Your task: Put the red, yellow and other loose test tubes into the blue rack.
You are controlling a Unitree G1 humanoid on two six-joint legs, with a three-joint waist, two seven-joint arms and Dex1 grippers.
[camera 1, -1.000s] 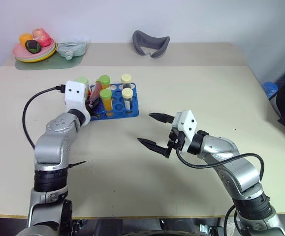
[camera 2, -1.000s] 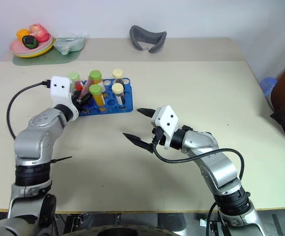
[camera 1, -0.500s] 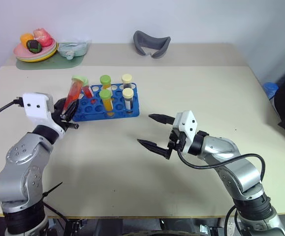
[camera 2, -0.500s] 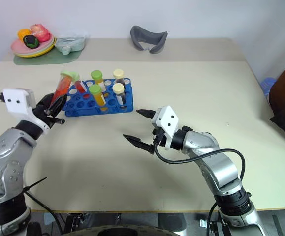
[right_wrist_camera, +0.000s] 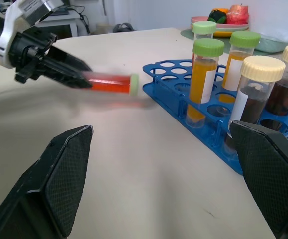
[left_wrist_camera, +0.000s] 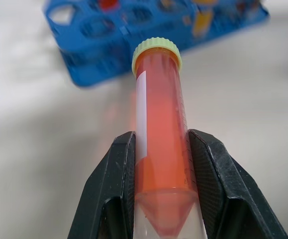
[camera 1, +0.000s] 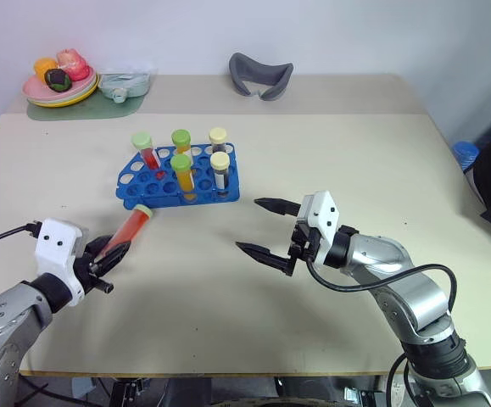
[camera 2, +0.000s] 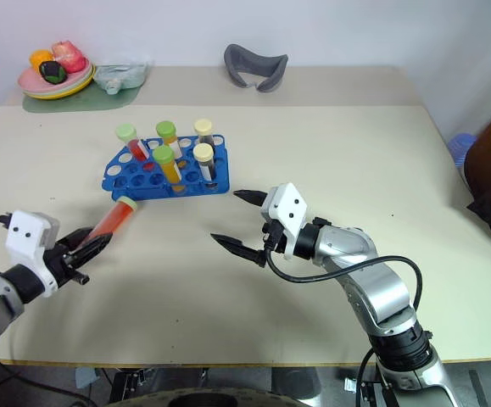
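The blue rack (camera 1: 167, 185) stands left of the table's middle with several capped tubes upright in it: red (camera 1: 146, 148), yellow-orange (camera 1: 182, 171) and dark (camera 1: 220, 170). My left gripper (camera 1: 111, 252) hangs near the table's front left, shut on a red test tube (camera 1: 131, 226). The tube lies nearly level, its pale green cap (left_wrist_camera: 156, 50) pointing at the rack, a short gap from it. Both black fingers (left_wrist_camera: 115, 174) press its lower end. My right gripper (camera 1: 264, 228) hovers open and empty right of the rack, its fingers (right_wrist_camera: 59, 184) wide apart.
A pink plate (camera 1: 43, 91) with toy fruit sits on a green mat at the back left, beside a teal item (camera 1: 125, 83). A grey curved object (camera 1: 260, 75) lies at the back centre. Bare tabletop surrounds both grippers.
My left gripper has pulled away from the rack toward the front left and sunk, carrying the red tube, which has tipped from steep to nearly level. The right gripper has stayed put.
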